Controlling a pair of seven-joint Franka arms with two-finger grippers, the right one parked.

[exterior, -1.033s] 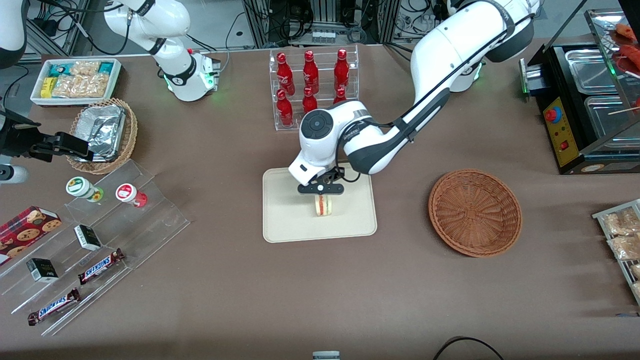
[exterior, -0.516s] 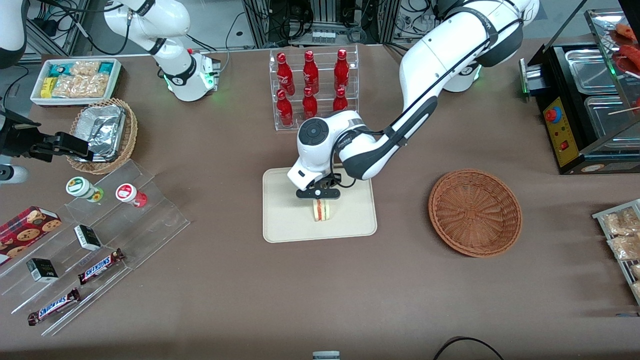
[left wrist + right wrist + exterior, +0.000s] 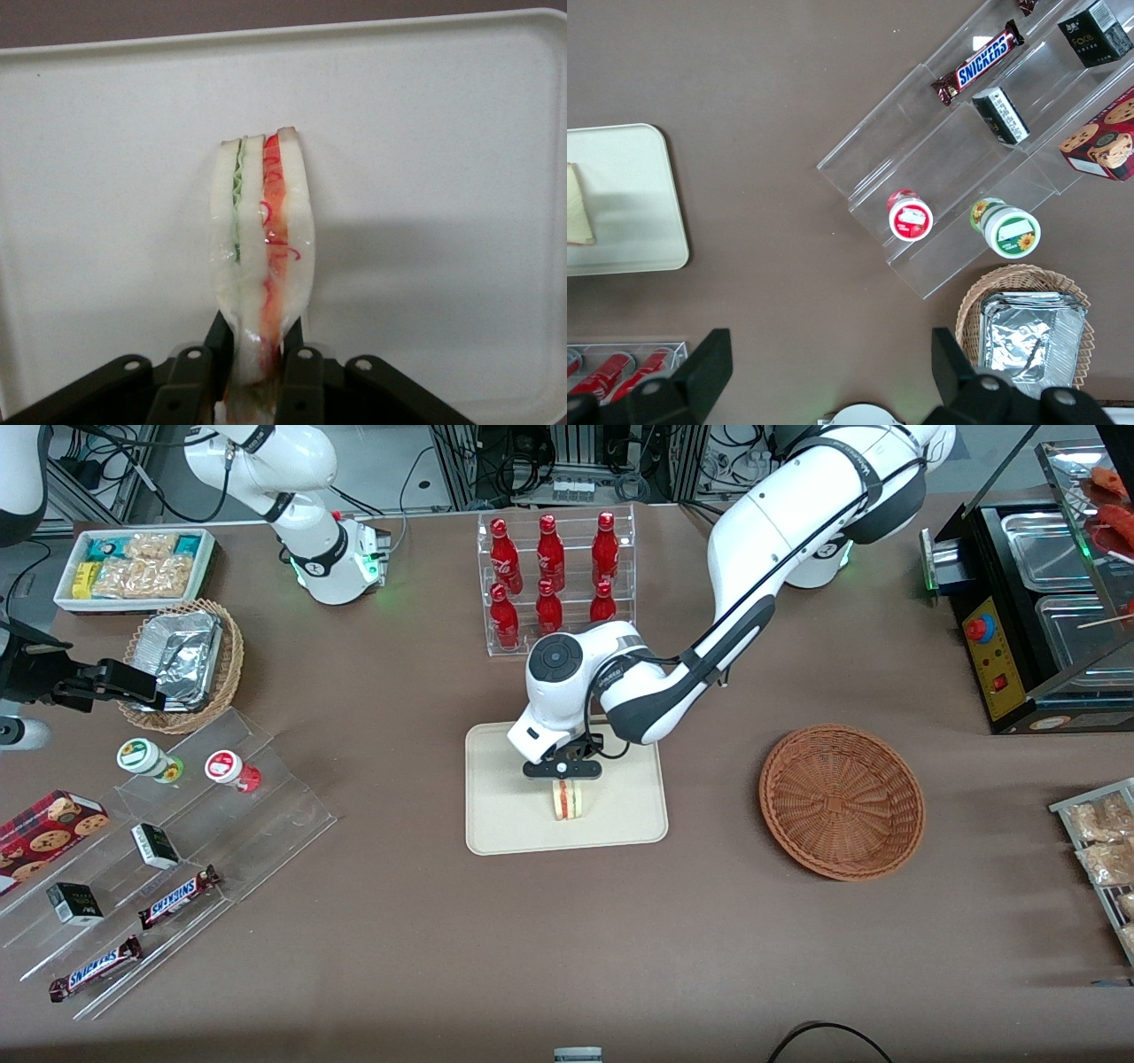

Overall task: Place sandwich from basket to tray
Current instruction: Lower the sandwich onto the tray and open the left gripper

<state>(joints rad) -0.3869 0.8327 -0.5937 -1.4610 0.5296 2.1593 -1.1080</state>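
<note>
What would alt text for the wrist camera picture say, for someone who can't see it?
The gripper pinches one end of the sandwich, a pale wedge with green and red filling stripes, over the cream tray. Brown table shows along one edge.

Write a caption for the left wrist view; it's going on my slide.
Pincer shut on the sandwich, held over the tray.

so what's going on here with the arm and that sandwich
The working arm's gripper is shut on the sandwich, holding it edge-up over the middle of the tray. In the wrist view the fingers pinch one end of the sandwich. A basket sits empty beside the tray, toward the working arm's end.
</note>
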